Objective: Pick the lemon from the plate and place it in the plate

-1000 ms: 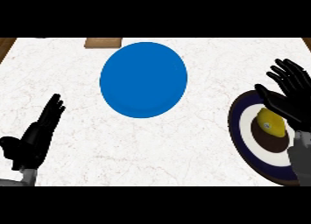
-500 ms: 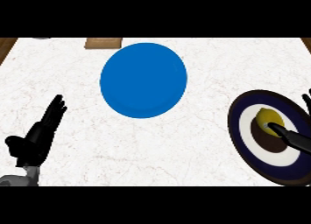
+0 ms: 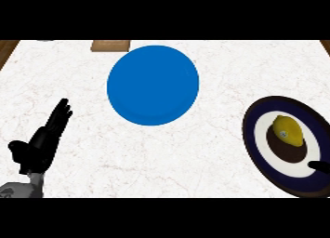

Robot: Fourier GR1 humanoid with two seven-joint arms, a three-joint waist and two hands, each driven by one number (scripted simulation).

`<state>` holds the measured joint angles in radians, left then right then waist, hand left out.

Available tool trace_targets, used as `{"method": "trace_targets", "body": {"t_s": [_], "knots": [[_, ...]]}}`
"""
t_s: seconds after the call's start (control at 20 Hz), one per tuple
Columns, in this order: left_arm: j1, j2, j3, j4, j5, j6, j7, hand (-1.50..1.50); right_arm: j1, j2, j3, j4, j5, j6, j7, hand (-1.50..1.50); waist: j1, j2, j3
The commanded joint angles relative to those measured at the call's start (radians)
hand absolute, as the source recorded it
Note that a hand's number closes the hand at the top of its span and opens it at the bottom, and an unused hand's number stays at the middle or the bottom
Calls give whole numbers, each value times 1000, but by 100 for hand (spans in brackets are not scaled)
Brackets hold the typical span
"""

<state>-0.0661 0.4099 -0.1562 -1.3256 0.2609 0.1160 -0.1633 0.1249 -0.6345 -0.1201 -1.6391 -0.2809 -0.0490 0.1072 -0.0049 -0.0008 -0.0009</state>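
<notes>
Lemon (image 3: 288, 130) sits on the dark-rimmed plate (image 3: 255, 139) at the right side of the bench (image 3: 215, 153), resting on that plate's dark centre inside a white ring. It lies toward the upper half of the plate, untouched. My right hand (image 3: 324, 166) only shows as a black tip at the right edge, over the plate's lower right part, below the lemon and apart from it; cannot tell whether its fingers are spread or curled. It holds nothing that I can see. My left hand (image 3: 42, 142) is at the lower left, seen edge-on and narrow, fingers (image 3: 59, 113) straight and pointing up and slightly right, thumb out to the left, holding nothing. Grey forearm comes in below it from the bottom edge. Blue plate (image 3: 152, 85) lies in the upper middle of the bench, well apart from both hands and from the dark-rimmed plate. A small brown board (image 3: 110, 45) sits at the far edge, just above and left of the blue plate.
</notes>
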Motion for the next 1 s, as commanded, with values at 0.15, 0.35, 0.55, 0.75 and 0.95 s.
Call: {"method": "trace_targets", "body": {"t_s": [0.15, 0.35, 0.55, 0.75, 0.95], "knots": [[9, -6, 31, 3, -18, -20, -3, 0, -56, -48, 48, 76, 29, 136, 131, -150, 10, 1, 1], [22, -15, 43, 2, -19, -56, -20, 0, -32, -67, 67, -25, 63, 152, 270, -150, 6, 0, 0], [-42, -26, 92, 44, -29, -75, 20, 0, -96, -67, 5, 96, 78, 247, 242, -150, 5, 1, 1], [25, -74, 43, 17, -97, -41, -25, 0, -193, -55, 75, 154, 172, 256, 317, -150, 12, 2, 1], [-25, -55, 102, 6, -91, -75, 48, 0, -198, 10, 67, 224, 209, 314, 266, -150, 7, 1, 1]]}}
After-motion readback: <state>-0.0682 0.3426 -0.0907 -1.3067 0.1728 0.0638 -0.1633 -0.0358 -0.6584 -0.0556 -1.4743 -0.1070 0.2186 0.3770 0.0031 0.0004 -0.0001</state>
